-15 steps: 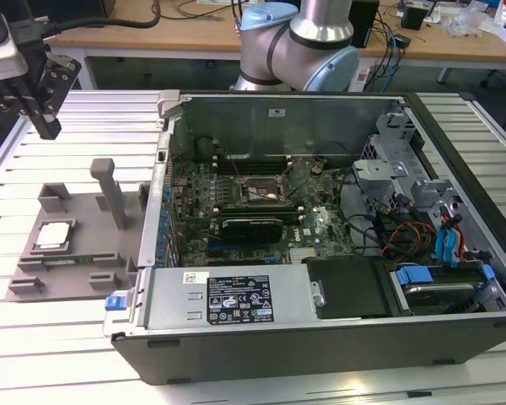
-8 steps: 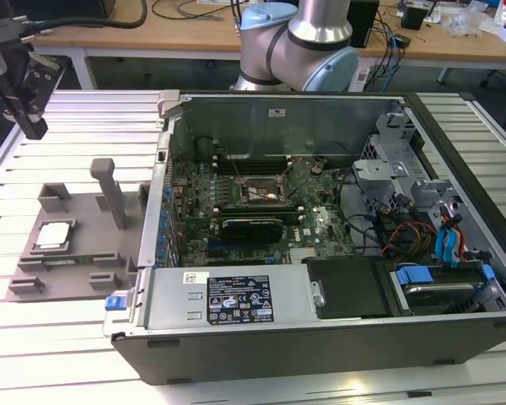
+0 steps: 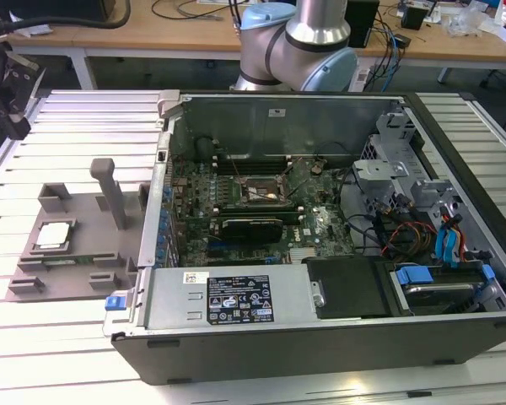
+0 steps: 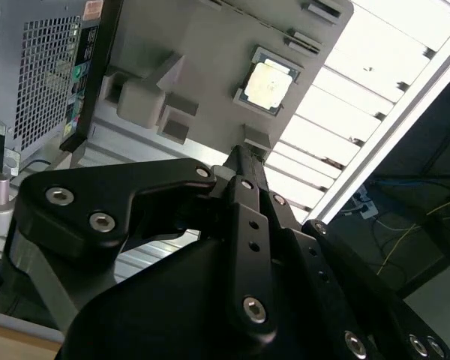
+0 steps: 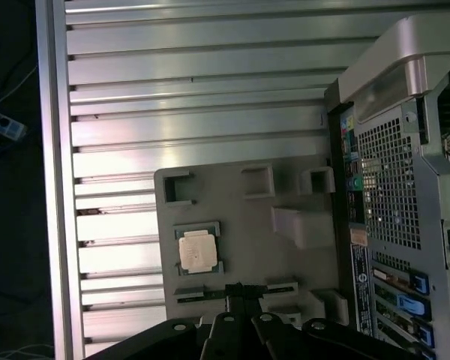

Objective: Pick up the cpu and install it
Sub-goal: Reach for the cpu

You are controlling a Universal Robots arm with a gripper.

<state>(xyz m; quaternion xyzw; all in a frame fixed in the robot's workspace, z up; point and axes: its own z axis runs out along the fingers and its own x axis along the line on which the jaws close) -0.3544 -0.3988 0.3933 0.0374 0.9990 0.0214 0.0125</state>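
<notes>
On the exterior view's left, the cpu (image 3: 53, 235) lies flat in a grey tray (image 3: 84, 211) on the slatted metal worktop (image 3: 76, 118), its silver top facing up. Just beside the tray, toward the exterior view's right, an open computer case (image 3: 320, 110) lies on its side, its green circuit board (image 3: 320, 228) exposed. In both wrist views the black claw (image 5: 235, 289) (image 4: 238, 154) hangs over the tray's edge, near the cpu but apart from it, its fingers pressed together and holding nothing.

The cpu (image 5: 198, 250) has a shiny metal top, the tray (image 5: 247, 225) is matt grey plastic, the table (image 5: 195, 97) smooth gleaming metal
</notes>
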